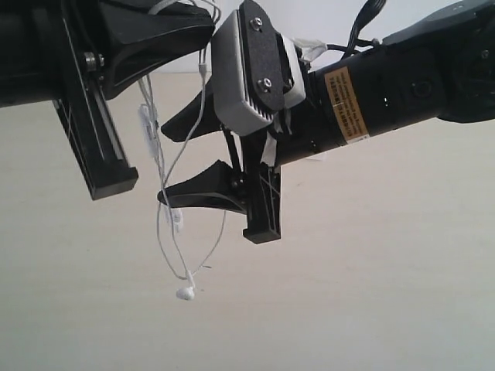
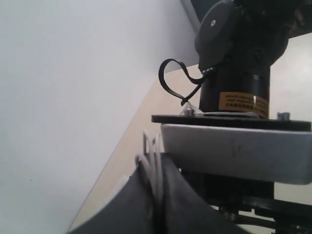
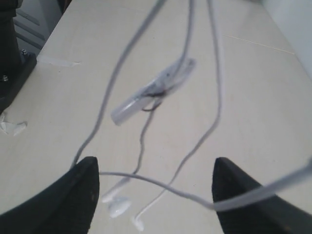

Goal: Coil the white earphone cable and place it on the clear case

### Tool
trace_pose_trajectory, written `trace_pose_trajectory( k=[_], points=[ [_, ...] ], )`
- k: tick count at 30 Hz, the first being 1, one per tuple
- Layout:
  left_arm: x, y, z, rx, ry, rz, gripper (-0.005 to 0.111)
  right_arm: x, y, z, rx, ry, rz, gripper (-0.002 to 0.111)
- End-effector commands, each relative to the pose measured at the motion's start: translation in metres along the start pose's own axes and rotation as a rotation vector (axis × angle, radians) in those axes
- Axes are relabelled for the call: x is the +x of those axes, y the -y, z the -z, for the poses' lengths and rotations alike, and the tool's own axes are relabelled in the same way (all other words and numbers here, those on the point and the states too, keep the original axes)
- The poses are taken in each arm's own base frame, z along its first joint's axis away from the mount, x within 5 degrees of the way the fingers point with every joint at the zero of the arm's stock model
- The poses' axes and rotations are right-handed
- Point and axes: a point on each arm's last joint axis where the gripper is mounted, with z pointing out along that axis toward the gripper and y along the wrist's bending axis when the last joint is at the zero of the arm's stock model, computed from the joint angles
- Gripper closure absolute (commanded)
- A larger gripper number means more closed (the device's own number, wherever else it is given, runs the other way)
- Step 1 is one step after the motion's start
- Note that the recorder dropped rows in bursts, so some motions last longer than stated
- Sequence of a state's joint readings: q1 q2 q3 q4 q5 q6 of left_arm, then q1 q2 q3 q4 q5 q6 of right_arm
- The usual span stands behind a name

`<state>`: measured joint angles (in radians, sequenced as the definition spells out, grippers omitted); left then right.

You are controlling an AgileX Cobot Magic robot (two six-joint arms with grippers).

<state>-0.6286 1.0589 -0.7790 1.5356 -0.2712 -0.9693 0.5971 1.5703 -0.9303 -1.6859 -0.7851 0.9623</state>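
The white earphone cable (image 1: 164,158) hangs in loose loops from my left gripper (image 1: 203,25), which is shut on a bunch of its strands (image 2: 155,168). An inline piece (image 3: 151,95) dangles partway down, and two earbuds (image 3: 118,204) hang lowest, above the table. My right gripper (image 1: 163,164) stands open around the hanging strands, its two black fingers (image 3: 80,195) wide apart. One strand (image 3: 161,185) runs across the gap from finger to finger. The clear case is out of view.
A beige table (image 1: 371,294) lies below both arms. On it are a strip of clear tape (image 3: 58,61) and a black arm base (image 3: 12,68) at its edge. A white wall (image 2: 58,97) stands behind the table.
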Motion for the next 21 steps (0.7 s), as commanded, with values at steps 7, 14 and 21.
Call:
trace_pose_trajectory(
  k=[7, 14, 21],
  points=[
    [0.006, -0.006, 0.0, -0.068, -0.052, 0.068, 0.107, 0.0, 0.006, 0.001, 0.04, -0.007, -0.037, 0.045],
    [0.008, -0.008, -0.001, -0.074, -0.062, 0.075, 0.107, -0.002, 0.007, 0.001, 0.046, 0.007, -0.048, 0.045],
    [0.026, -0.019, -0.005, 0.032, -0.038, 0.178, 0.107, -0.002, 0.007, 0.001, 0.05, 0.012, -0.057, 0.045]
  ],
)
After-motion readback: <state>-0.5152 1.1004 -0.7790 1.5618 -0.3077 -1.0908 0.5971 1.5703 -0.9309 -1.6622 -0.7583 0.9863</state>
